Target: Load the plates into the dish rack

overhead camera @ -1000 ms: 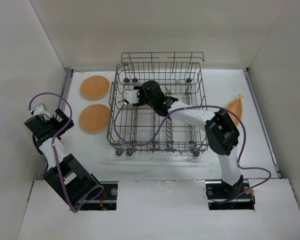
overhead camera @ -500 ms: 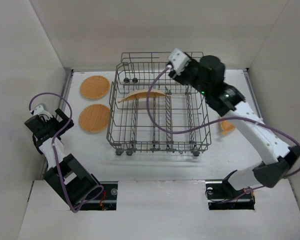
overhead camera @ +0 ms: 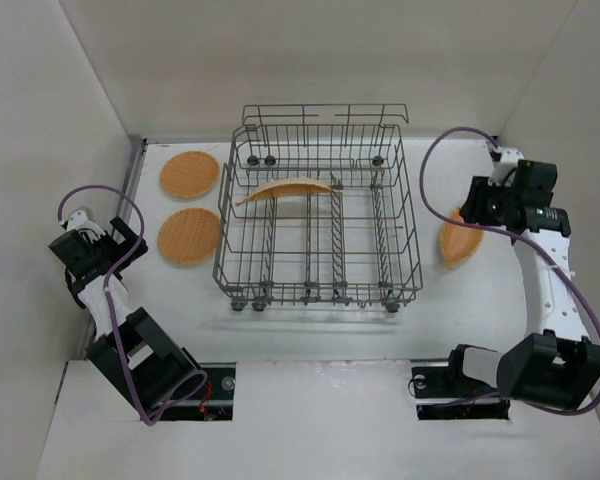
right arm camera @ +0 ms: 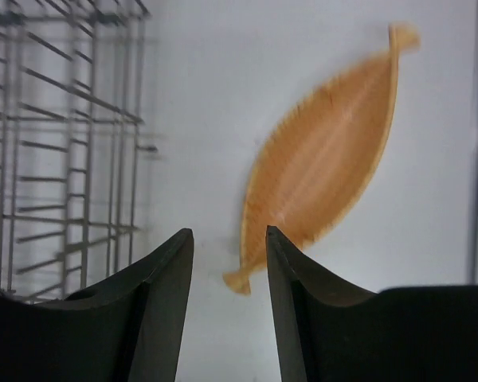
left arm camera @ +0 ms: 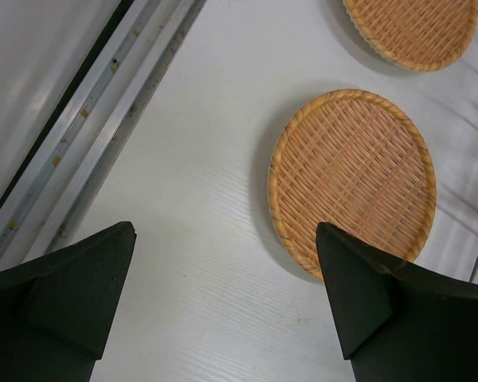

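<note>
Left jaws wide open, empty, near woven plate (left arm camera: 352, 179). Right jaws partly open, empty, above right-hand plate (right arm camera: 319, 151). Third plate (overhead camera: 285, 189) in dish rack (overhead camera: 320, 285).

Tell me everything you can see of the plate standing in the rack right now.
The plate in the dish rack is orange-tan and thin. From above it shows as a shallow crescent, so it stands on edge and leans a little. It lies across the rear left part of the rack, held up among the upright wire tines. Only the rack's wires touch it. Its surface texture cannot be made out from this view.
</note>
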Motion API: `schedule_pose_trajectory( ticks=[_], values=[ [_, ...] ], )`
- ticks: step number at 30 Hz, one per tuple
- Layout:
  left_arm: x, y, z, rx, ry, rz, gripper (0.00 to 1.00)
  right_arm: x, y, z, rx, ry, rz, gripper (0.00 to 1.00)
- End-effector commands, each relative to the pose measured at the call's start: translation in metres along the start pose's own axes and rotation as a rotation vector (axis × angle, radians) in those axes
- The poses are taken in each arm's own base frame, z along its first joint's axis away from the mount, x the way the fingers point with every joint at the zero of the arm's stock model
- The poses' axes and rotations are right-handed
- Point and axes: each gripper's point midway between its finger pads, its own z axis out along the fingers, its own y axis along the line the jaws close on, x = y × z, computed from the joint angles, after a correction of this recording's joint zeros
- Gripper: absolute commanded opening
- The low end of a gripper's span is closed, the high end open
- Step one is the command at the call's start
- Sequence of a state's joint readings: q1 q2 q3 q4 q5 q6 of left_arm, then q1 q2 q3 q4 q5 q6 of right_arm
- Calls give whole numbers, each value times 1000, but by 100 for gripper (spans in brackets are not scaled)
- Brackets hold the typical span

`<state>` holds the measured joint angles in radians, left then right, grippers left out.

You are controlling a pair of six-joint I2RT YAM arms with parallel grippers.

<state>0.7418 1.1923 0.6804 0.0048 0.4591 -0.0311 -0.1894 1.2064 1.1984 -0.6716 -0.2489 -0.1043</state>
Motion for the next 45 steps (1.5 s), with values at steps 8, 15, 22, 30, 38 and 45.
schedule_pose_trajectory(
  ticks=[8, 15, 22, 30, 38, 45],
  values=[
    [-12, -3, -1, 11, -41, 19, 100, 76, -54, 17, 67, 88, 515, 48],
    [-12, -4, -1, 17, -40, 19, 100, 104, -66, 34, 107, 112, 678, 48],
    [-12, -4, 0, 20, -37, 18, 100, 111, -95, 51, 149, 130, 759, 45],
    [-12, -3, 0, 15, -33, 16, 100, 103, -115, 70, 188, 120, 758, 46],
    [-11, -2, 2, 6, -23, 13, 100, 85, -137, 93, 222, 106, 739, 45],
    [-11, -1, 3, 5, -20, 13, 100, 79, -137, 112, 217, 134, 734, 45]
  ],
)
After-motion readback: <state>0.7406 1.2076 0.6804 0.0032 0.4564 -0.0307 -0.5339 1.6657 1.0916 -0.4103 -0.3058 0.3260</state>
